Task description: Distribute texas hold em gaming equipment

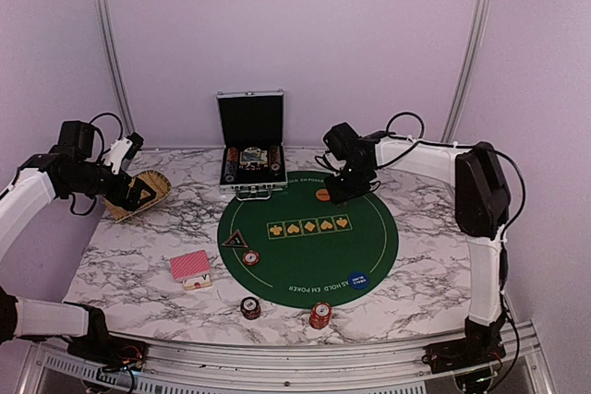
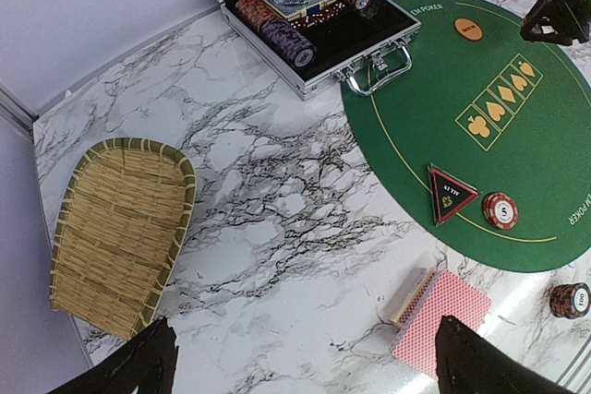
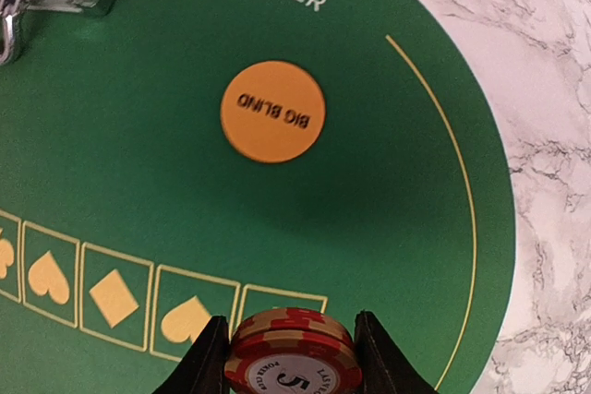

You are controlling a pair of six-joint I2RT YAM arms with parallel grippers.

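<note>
**Left arm:** raised at the table's left side, elbow bent, wrist tipped down and inward.
**Left gripper** (image 2: 305, 371): jaws spread wide, nothing between them. Hanging over the marble table (image 2: 277, 182), between the woven tan tray (image 2: 120, 228) and the red-backed playing cards (image 2: 443, 320).

**Right arm:** stretched in from the right side across the far part of the green felt mat (image 1: 309, 246), wrist angled downward.
**Right gripper** (image 3: 291, 343): jaws partly closed, pinching a short red striped chip stack (image 3: 294, 366) by its sides. Positioned over the right end of the mat's row of suit boxes. The stack is held clear of the felt.

**Orange disc** (image 3: 272, 112): lettered BIG BLIND, flat on the mat, near the right gripper on its far side.
**Blue disc** (image 1: 358, 280): flat on the mat near its near right rim.
**Black triangular marker** (image 2: 450, 193): flat at the mat's left rim, with a single red chip (image 2: 500, 210) just beside it.
**Cards:** one deck on the marble, left of the mat.
**Dark chip stack** (image 1: 250, 307) and **red chip stack** (image 1: 319, 315): on the marble off the mat's near rim, apart from each other.
**Silver-edged case** (image 1: 250, 149): open, lid upright, at the mat's far edge, with chip rows inside.
</note>
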